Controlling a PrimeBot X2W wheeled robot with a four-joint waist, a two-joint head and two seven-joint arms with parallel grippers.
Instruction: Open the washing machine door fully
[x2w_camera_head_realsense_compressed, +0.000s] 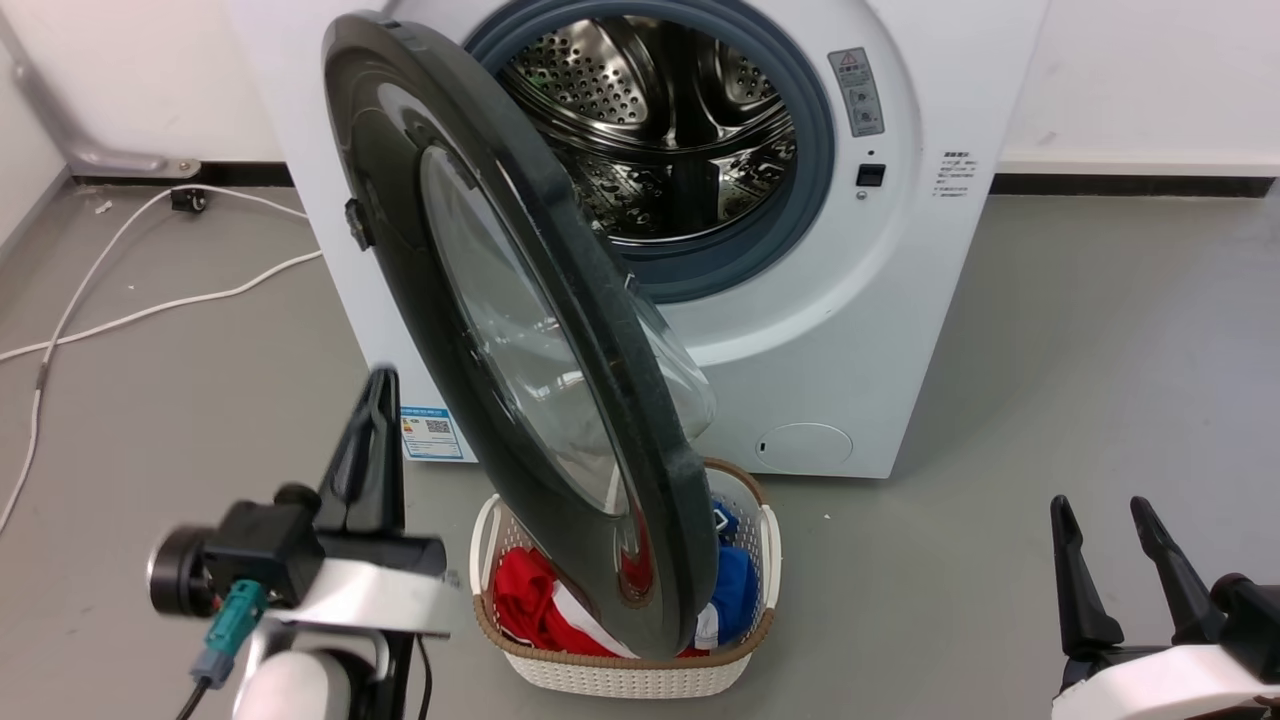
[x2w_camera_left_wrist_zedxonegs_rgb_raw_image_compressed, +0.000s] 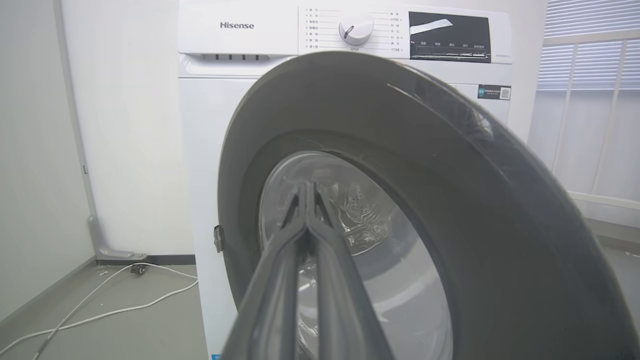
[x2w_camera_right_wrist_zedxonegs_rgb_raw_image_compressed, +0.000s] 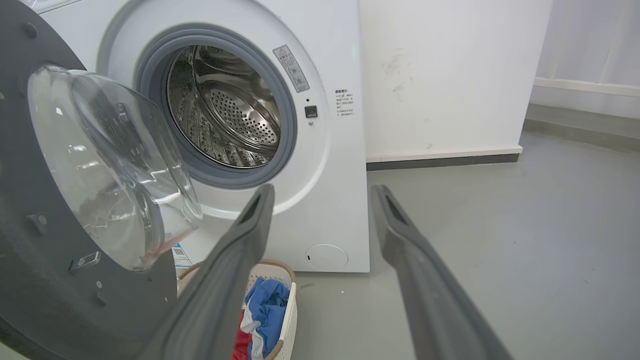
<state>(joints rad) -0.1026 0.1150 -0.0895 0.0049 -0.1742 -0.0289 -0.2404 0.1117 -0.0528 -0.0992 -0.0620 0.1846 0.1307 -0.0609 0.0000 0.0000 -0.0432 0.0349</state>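
Note:
The white washing machine (x2w_camera_head_realsense_compressed: 900, 300) stands against the wall with its steel drum (x2w_camera_head_realsense_compressed: 660, 120) exposed. Its round black door (x2w_camera_head_realsense_compressed: 400, 280) with the clear glass bowl (x2w_camera_head_realsense_compressed: 520, 340) is swung out about halfway, hinged on the left, its free edge over the basket. My left gripper (x2w_camera_head_realsense_compressed: 378, 385) is shut and empty, on the door's outer side at the lower left, apart from it. From the left wrist, the shut fingers (x2w_camera_left_wrist_zedxonegs_rgb_raw_image_compressed: 306, 192) point at the door's glass (x2w_camera_left_wrist_zedxonegs_rgb_raw_image_compressed: 375, 235). My right gripper (x2w_camera_head_realsense_compressed: 1105, 515) stands open at the lower right, away from the door (x2w_camera_right_wrist_zedxonegs_rgb_raw_image_compressed: 30, 280).
A white laundry basket (x2w_camera_head_realsense_compressed: 620, 680) with red and blue clothes sits on the floor directly under the door's free edge. White cables (x2w_camera_head_realsense_compressed: 150, 305) trail across the grey floor at the left. Open floor (x2w_camera_head_realsense_compressed: 1100, 380) lies to the machine's right.

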